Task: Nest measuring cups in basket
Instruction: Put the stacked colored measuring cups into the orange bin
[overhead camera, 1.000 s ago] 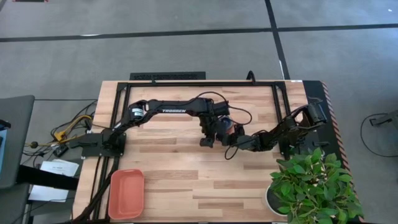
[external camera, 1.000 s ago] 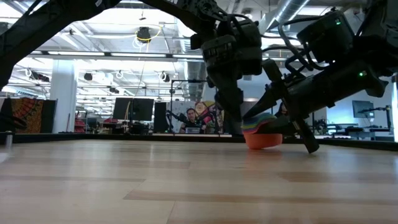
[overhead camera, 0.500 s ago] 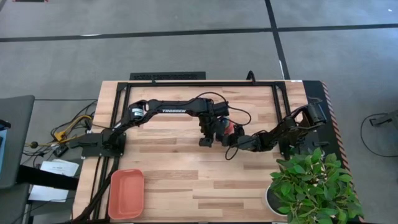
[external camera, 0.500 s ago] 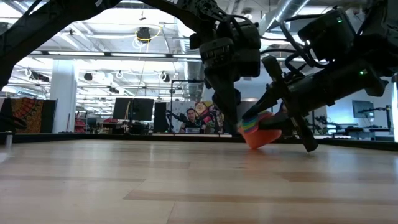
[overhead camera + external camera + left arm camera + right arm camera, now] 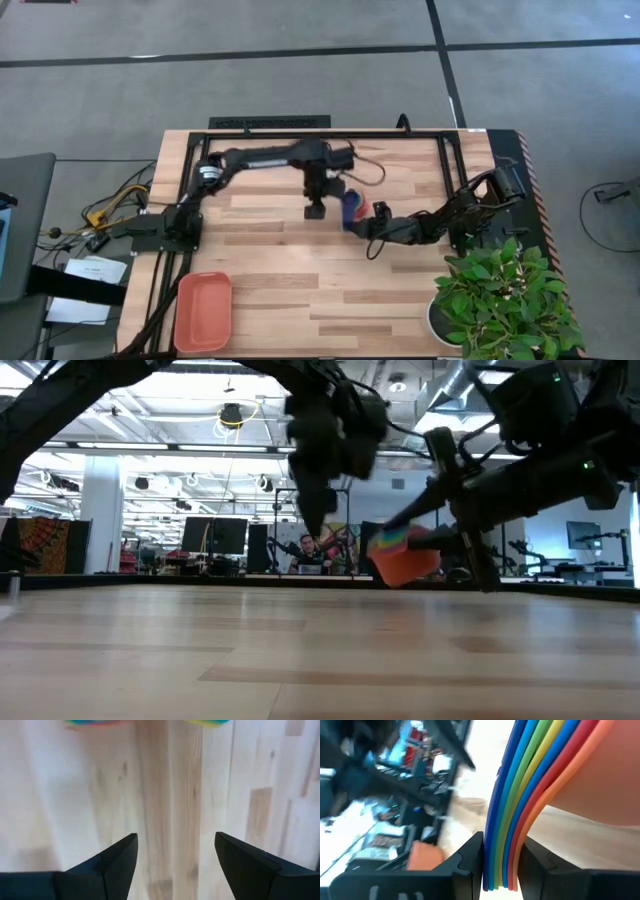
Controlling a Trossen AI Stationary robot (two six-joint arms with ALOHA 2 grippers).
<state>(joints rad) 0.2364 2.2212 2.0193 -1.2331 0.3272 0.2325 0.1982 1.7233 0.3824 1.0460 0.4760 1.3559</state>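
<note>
Right gripper [image 5: 358, 222] is near the middle of the tabletop [image 5: 400, 300], fingers [image 5: 470, 857] pinching the stacked handles of the nested measuring cups [image 5: 351, 208]. In the right wrist view the handles show as a tight band of coloured edges, blue through green, yellow and orange, clamped between the two dark fingers. In the low view the stack [image 5: 403, 555] hangs tilted, clear of the wood, coral cup outermost.

Left gripper [image 5: 314, 208] sits just beside the cups, on the side toward the left arm's base, not touching them. Its fingers [image 5: 117, 860] are spread, with bare wood between them; a sliver of the cup colours shows at the frame edge of that wrist view.

Basket [image 5: 203, 312] lies at the near left corner of the tabletop, well apart from both grippers and from the cups. Can't tell anything inside it.

Potted plant [image 5: 500, 295] stands at the near right corner, beside the right arm's base.
</note>
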